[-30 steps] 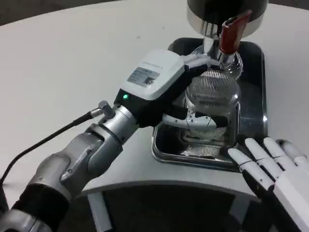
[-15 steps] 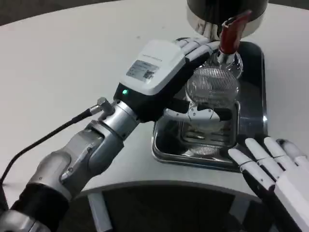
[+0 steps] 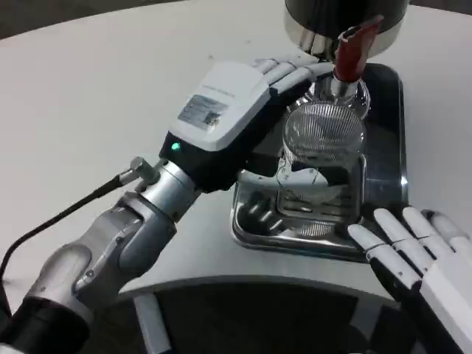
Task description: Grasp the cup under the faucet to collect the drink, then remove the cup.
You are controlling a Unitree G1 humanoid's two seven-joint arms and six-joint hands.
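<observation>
In the head view, the clear ribbed glass cup (image 3: 322,166) stands upright in the metal drip tray (image 3: 383,169) at the far right of the white table (image 3: 110,88). It sits directly below the dispenser's faucet (image 3: 343,85), whose red lever handle (image 3: 352,50) slants up toward the dark dispenser body (image 3: 343,18). That position makes sense: the cup's mouth has to sit under the spout to catch the drink, and the tray is there for spills.

The left hand (image 3: 295,125) reaches in from the left and is open around the cup. Its upper fingers (image 3: 284,70) pass behind the rim near the faucet, while a lower finger (image 3: 306,177) crosses the front of the glass wall, but the cup stands on its own and the mouth stays free for the pour. The cup rests on the tray.

The right hand (image 3: 413,254) waits at the near right corner of the tray, fingers straight and spread, holding nothing and apart from the cup.

The cup's long axis runs vertically, mouth up toward the spout, base down toward the tray. It looks level rather than tipped. No liquid can be made out inside it.
</observation>
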